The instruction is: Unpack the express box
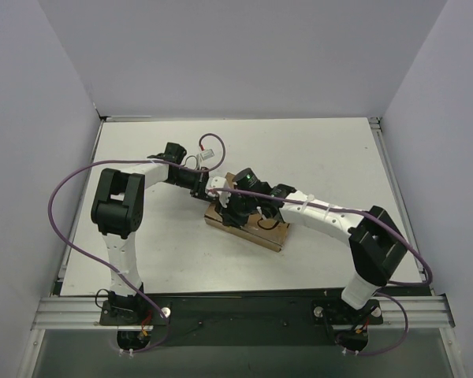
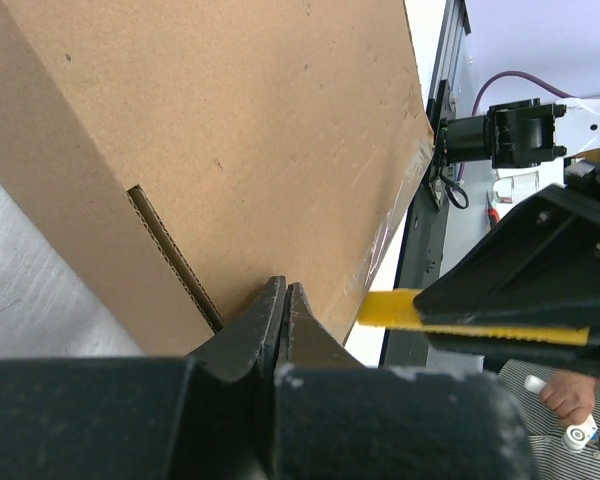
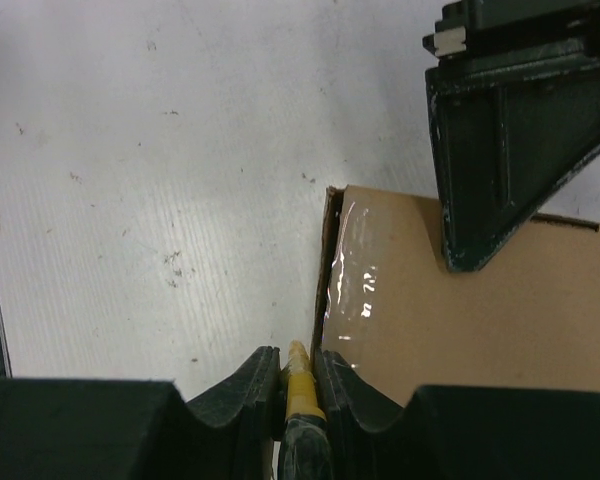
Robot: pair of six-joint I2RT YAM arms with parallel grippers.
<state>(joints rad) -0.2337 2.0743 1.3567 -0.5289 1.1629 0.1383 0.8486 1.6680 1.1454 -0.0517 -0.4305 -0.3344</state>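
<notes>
The right gripper (image 3: 298, 365) has its fingers clamped on a yellow knife (image 3: 299, 385), whose tip sits at the taped corner of the box (image 3: 460, 330). The left gripper (image 2: 284, 300), fingers together, touches the box top. The box lies flat mid-table (image 1: 323, 150).

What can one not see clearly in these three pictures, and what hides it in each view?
- Right wrist view: the right gripper's fingers hide the yellow knife's body; any blade is too small to see.
- Left wrist view: the shut left gripper hides whether it touches the express box.
- Top view: both grippers cover the left and middle of the box.
- Contents: hidden by cardboard in every view.
</notes>
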